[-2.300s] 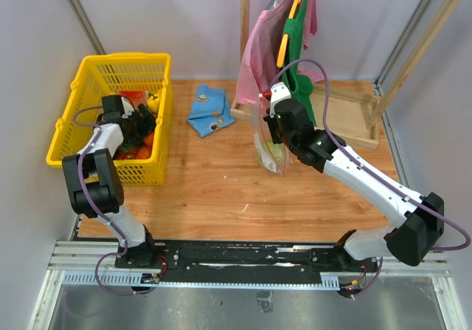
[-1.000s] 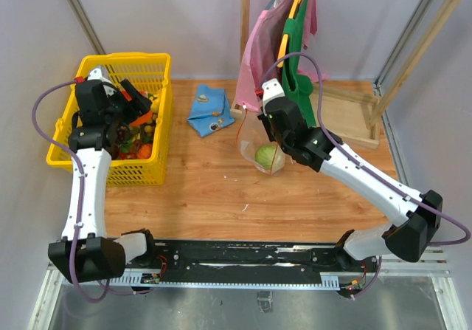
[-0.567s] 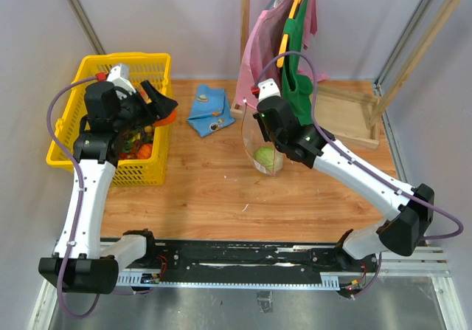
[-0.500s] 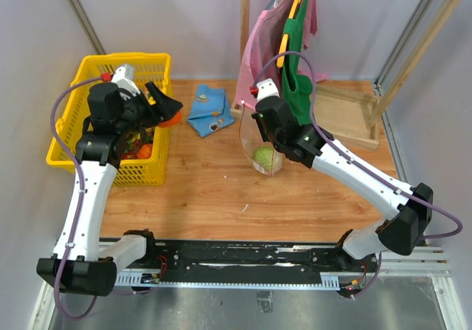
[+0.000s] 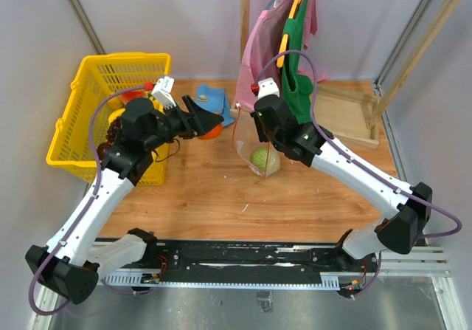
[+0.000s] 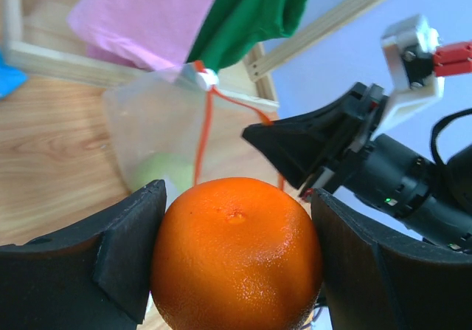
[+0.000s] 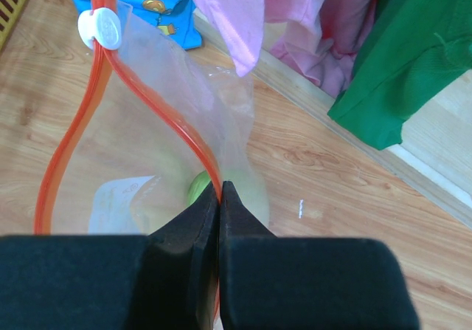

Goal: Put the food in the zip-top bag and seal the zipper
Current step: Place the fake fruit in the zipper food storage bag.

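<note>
My left gripper [image 5: 209, 125] is shut on an orange toy fruit [image 6: 236, 252] and holds it in the air just left of the bag's mouth. My right gripper [image 7: 220, 187] is shut on the red zipper strip [image 7: 151, 105] of the clear zip-top bag [image 5: 254, 142] and holds the bag hanging open above the table. A green fruit [image 5: 263, 157] lies in the bag's bottom; it also shows in the right wrist view [image 7: 198, 187]. The zipper's white slider [image 7: 101, 29] sits at the far end of the strip. More toy fruit [image 5: 116, 127] lies in the yellow basket.
The yellow basket [image 5: 92, 75] stands at the far left. A blue folded cloth [image 5: 214, 96] lies behind my left gripper. A wooden rack [image 5: 346, 116] with pink and green garments [image 5: 291, 42] stands at the back right, close behind the bag.
My left arm has lifted out of the basket and swung right with the orange fruit, up to the bag. My right gripper has kept hold of the bag, shifting slightly left.
</note>
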You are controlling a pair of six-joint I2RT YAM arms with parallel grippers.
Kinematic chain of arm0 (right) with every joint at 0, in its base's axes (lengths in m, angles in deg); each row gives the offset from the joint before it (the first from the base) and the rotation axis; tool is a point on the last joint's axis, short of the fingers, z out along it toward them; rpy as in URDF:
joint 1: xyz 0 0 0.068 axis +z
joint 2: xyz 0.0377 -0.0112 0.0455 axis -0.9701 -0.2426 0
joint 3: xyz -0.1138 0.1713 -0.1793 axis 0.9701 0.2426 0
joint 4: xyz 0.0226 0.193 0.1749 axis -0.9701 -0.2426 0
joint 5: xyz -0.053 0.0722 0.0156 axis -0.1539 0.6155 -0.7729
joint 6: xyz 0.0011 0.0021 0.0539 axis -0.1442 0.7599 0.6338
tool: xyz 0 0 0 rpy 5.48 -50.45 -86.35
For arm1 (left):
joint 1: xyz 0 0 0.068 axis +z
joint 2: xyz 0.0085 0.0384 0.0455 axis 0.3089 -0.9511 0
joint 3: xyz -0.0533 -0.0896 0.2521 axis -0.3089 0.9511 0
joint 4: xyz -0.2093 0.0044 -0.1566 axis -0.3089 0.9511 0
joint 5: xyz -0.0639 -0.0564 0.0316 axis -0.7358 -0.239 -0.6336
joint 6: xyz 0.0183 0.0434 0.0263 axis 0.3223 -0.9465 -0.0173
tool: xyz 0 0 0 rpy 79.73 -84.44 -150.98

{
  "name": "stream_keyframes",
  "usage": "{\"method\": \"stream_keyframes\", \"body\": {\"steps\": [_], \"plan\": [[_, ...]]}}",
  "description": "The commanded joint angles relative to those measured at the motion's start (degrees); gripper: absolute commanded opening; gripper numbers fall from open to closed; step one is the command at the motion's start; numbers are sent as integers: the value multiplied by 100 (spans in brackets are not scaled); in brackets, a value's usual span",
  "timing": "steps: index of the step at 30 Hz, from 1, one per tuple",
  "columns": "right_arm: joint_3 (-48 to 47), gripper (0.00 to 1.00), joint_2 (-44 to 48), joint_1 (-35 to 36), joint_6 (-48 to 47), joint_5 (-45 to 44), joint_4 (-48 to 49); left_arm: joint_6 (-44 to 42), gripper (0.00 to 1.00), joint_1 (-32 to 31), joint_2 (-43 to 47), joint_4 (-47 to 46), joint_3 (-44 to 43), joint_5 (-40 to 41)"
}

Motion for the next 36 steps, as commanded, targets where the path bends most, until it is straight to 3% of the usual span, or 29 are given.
{"method": "stream_keyframes", "body": {"steps": [1,7,20,29,36], "plan": [[-195,1,54,104,344,317,-5,360,34,-618,117,-1146,239,425],[-117,1,112,104,615,590,40,374,33,-1269,12,-1831,652,1159],[131,1,278,95,995,1003,244,459,36,-1748,-221,-3159,1632,2125],[158,1,353,95,1118,1265,350,102,40,-2005,-373,-2484,1578,3155],[179,1,305,99,1163,1500,454,22,52,-2228,-642,-2063,1357,3753]]}}
